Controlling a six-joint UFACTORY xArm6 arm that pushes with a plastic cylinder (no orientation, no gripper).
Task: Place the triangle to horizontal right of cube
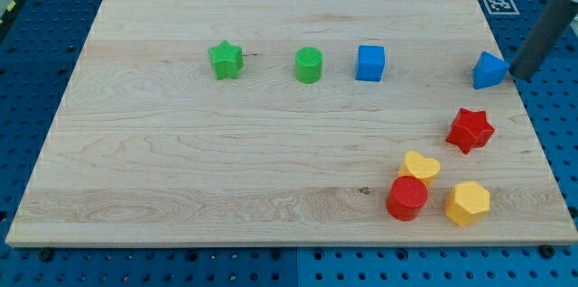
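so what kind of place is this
Probably a robotics lab test bench: a wooden board lies on a blue perforated table, a printed marker tag sits at the board's corner, and my tip rests beside the blue triangle.

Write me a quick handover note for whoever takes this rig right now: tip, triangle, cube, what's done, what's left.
My tip sits at the blue triangle's right side, touching or nearly so.
The blue triangle is near the board's right edge, well to the right of the blue cube, roughly in the same row, slightly lower.
Done: triangle already lies to the cube's right.
Left: probably nudge it leftward, closer to the cube, and level with it.
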